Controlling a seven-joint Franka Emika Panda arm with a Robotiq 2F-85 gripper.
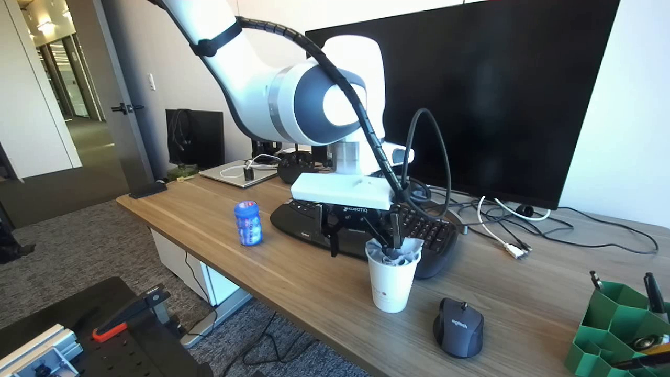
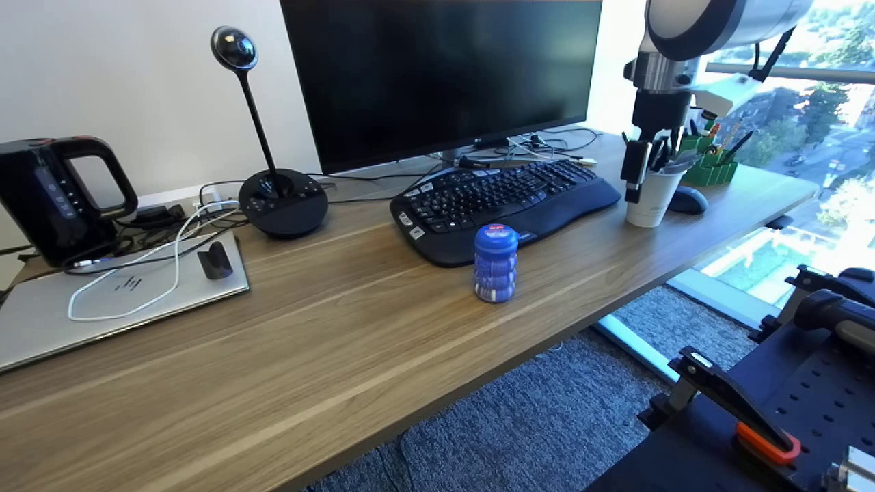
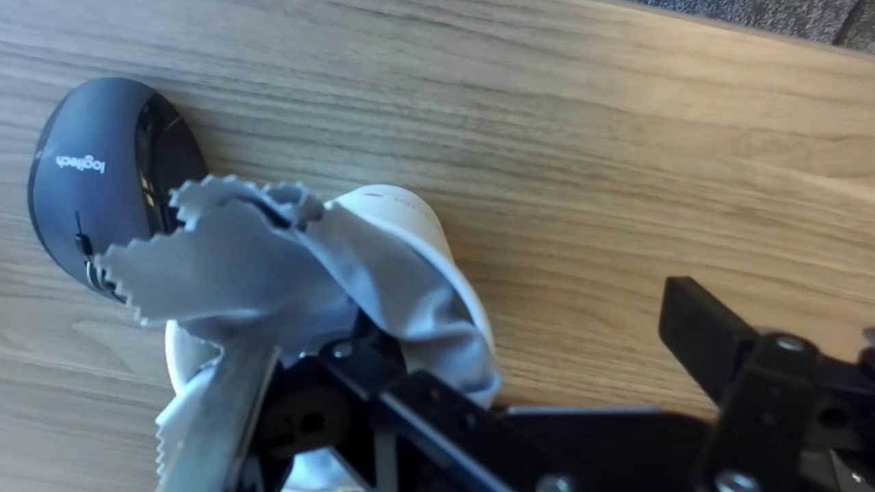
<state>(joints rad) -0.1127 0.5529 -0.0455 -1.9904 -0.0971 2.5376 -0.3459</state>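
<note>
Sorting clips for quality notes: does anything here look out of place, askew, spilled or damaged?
A grey cloth is bunched in the upright white cup, zigzag edges sticking out over the rim, odd for a drinking cup. The jaws stand open, one side in its mouth, the other outside. I see nothing spilled.

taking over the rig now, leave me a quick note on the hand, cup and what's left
Hand: open, one finger inside the white cup, the other outside it.
Cup: standing on the desk beside the mouse.
Done: a grey cloth is bunched in the cup, spilling over its top.
Left: nothing is gripped, and the hand is not clear of the cup. Go gently: the inner finger may snag the cloth.
</note>
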